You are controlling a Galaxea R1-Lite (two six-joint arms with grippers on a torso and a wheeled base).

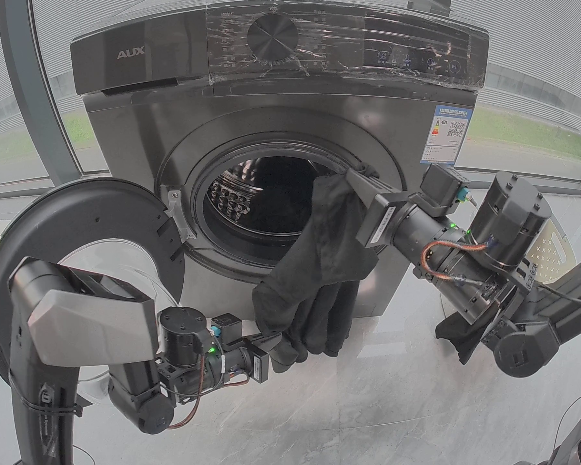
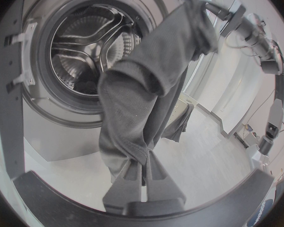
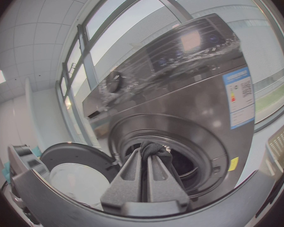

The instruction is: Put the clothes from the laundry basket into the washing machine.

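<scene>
The dark garment (image 1: 323, 259) hangs in front of the washing machine (image 1: 142, 130), stretched between both arms and wholly outside the drum opening (image 1: 271, 195). The right gripper (image 1: 354, 179) is clamped on the garment's upper end, bunched between its fingers just at the right-hand rim of the opening and level with its upper part. The left gripper (image 1: 274, 340) is closed on the lower hem, well below the opening and in front of the machine's lower panel. The cloth's long axis therefore runs steeply, from the right rim of the opening down to a point beneath its lower lip, with loose folds sagging between the two holds. The right arm is clearly the nearer to the opening: its end of the cloth needs only to travel inward and toward the middle of the mouth. The left arm's end has to rise past the lower lip before it can follow. The drum looks dark at its bottom, perhaps with cloth already in it, though I cannot tell. The door (image 1: 77, 240) stands swung open to the left of the opening, clear of the path. The laundry basket (image 1: 552, 250) sits to the right of the opening behind the right arm, with another dark cloth (image 1: 461, 337) hanging below that arm
</scene>
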